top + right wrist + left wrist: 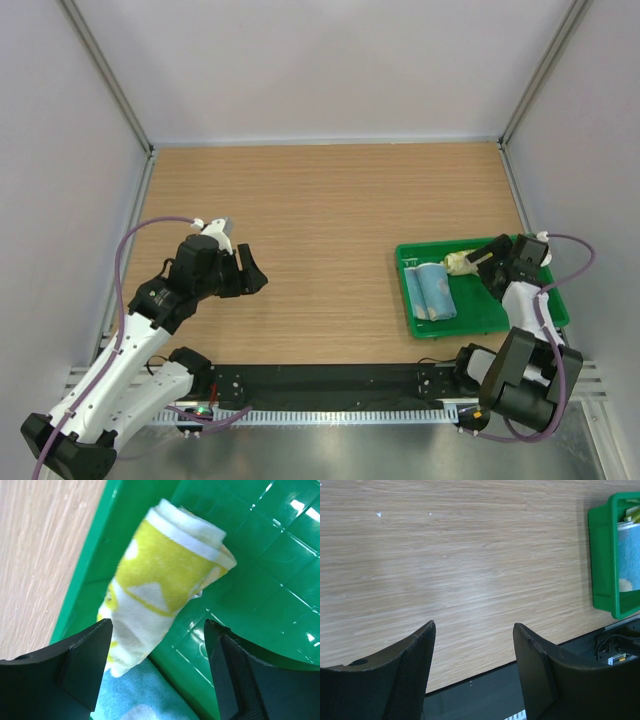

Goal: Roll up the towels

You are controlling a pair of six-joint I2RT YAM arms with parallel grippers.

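In the top view a green plastic tray (pixel 405 285) with a gridded floor sits on the light wood-grain table (pixel 330 200), toward 4 o'clock of the tabletop. Both towels lie inside it, each one rolled. The light blue towel with pale polka dots (pixel 433 291) is a short roll in the tray's 9 o'clock half, its long axis running roughly 12 to 6. The pale yellow towel with lime-green patches (pixel 460 263) lies at about 1 o'clock of the blue one, near the tray's far wall.

The right gripper (pixel 486 262) hangs over the tray at 3 o'clock of the yellow towel, pointing toward 9 o'clock. Its wrist view shows the claw (pixel 157 630) wide, with the yellow roll (pixel 165 575) lying loose on the tray floor (pixel 260 555) ahead of the black fingers (pixel 85 660) and not pinched. The roll's lower end reaches down beside the finger at 9 o'clock; whether they touch I cannot tell. A corner of the blue towel (pixel 135 700) shows at 6 o'clock, under the yellow one's end.

The left gripper (pixel 252 275) hovers over bare wood toward 8 o'clock of the table, well apart from the tray, pointing to 3 o'clock. Its claw (pixel 474 630) is wide too and holds nothing, with only wood between the fingers; the tray (pixel 601 555) and the blue roll (pixel 630 555) show at 3 o'clock of that view
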